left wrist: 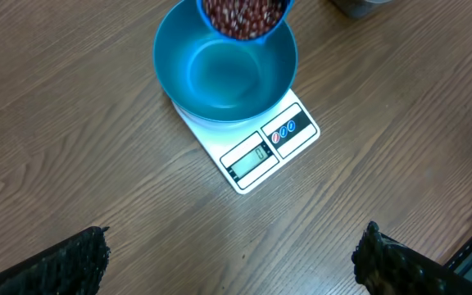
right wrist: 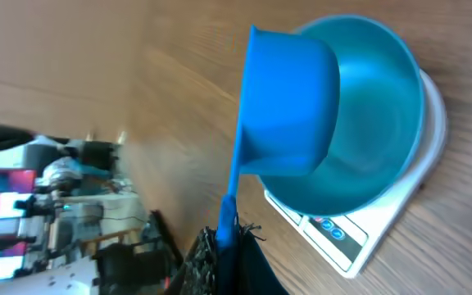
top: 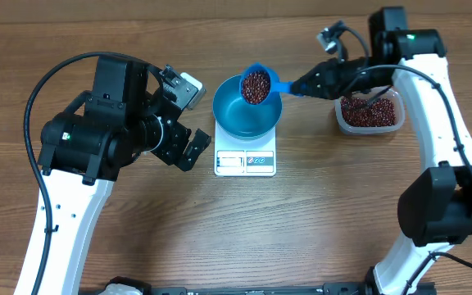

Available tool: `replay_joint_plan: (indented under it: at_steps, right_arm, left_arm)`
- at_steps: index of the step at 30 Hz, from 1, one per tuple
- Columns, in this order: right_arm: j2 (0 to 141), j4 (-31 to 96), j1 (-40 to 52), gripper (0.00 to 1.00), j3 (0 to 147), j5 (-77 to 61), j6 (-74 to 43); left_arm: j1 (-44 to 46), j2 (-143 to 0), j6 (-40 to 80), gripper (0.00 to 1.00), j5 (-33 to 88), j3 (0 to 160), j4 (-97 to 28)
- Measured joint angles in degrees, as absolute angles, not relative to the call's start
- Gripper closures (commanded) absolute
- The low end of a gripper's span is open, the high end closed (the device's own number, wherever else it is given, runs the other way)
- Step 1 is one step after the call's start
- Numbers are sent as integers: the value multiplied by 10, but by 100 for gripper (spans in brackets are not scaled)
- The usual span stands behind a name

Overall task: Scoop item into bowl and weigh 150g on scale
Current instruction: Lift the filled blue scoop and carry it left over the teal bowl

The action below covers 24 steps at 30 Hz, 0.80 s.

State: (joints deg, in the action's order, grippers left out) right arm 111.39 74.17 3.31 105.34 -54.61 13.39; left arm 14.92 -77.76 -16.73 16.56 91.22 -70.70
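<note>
The blue bowl [top: 238, 121] [left wrist: 220, 78] [right wrist: 379, 139] stands on the white scale [top: 245, 161] [left wrist: 270, 147] [right wrist: 347, 242]; its inside shows only bare blue. My right gripper [top: 302, 85] [right wrist: 229, 239] is shut on the handle of a small blue scoop [top: 257, 85] [right wrist: 289, 106], held level above the bowl's far rim. The scoop is heaped with red-brown beans [top: 256, 84] [left wrist: 242, 16]. Left of the scale, my left gripper [top: 191, 119] [left wrist: 236, 264] hangs open over bare wood, with nothing between its fingers [left wrist: 68, 264].
A clear plastic tub [top: 369, 113] of more beans sits right of the scale, under the right arm. The left arm's bulk lies close to the scale's left side. Bare wooden table lies in front of the scale.
</note>
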Motion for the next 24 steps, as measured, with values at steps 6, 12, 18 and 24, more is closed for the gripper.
replay_joint_plan:
  at_steps: [6, 12, 18, 24]
  right_arm:
    - [1114, 737, 71, 96, 1053, -437, 80]
    - [1114, 722, 143, 96, 1053, -329, 51]
    - [1114, 715, 155, 96, 1061, -272, 36]
    - [1114, 714, 155, 96, 1087, -255, 30]
  left_arm:
    - [149, -778, -167, 1, 166, 912, -707]
    - [149, -778, -167, 0, 166, 912, -707]
    - [149, -778, -167, 0, 166, 912, -707]
    - [149, -778, -167, 0, 166, 912, -707]
